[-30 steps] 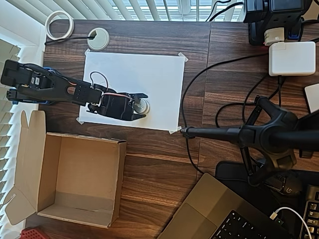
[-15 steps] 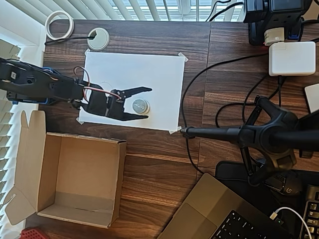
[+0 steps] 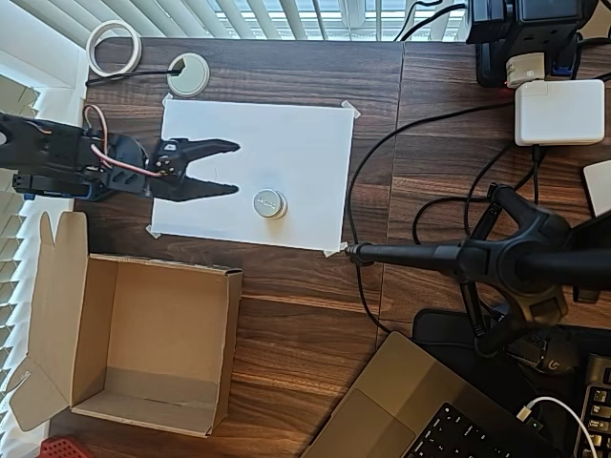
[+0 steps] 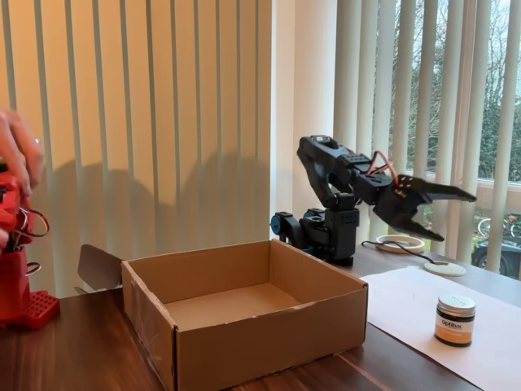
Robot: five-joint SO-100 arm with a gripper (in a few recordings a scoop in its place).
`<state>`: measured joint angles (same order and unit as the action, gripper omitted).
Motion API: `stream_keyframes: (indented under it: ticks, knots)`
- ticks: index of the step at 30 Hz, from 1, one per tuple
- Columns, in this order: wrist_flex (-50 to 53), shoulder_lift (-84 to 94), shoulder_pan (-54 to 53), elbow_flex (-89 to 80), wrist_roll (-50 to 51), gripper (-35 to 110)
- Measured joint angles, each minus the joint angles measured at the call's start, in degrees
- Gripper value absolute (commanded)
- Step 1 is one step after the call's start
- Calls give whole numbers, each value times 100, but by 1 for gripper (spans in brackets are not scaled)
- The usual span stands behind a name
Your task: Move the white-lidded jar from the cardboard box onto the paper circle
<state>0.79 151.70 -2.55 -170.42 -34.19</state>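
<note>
The placing step is not finished. Your white-lidded jar [image 3: 269,203] stands upright on the white paper sheet [image 3: 286,143], toward its near edge in the overhead view, and the cardboard box [image 3: 143,343] sits empty further along the desk [image 3: 315,315]. The pencil line of the paper circle is faint but can be made out to the left of the jar, so the jar is not centred on it; correct that before you call it done.

Your gripper [image 3: 236,168] is released: the fingers are spread wide with nothing between them. In the overhead view it lies to the left of the jar and a little farther up the sheet, clearly apart from it, with bare paper between the fingertips and the lid. In the fixed view the gripper [image 4: 460,216] hangs raised well above the desk, and the jar [image 4: 455,320] stands below it on the paper, free of any contact.

What is left, by my reading, is to move the jar onto the circle. Come down over it with the fingers wide and re-grasp its sides.
</note>
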Motion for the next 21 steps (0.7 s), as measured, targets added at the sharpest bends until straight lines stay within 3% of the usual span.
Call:
stream_keyframes:
  ticks: [9,14,21]
  knots:
    - [2101,2021,202,-686,1907,18]
    - [3076,2628,352,-861,2250,1]
    - [4140,3155,378,-958,2259,0]
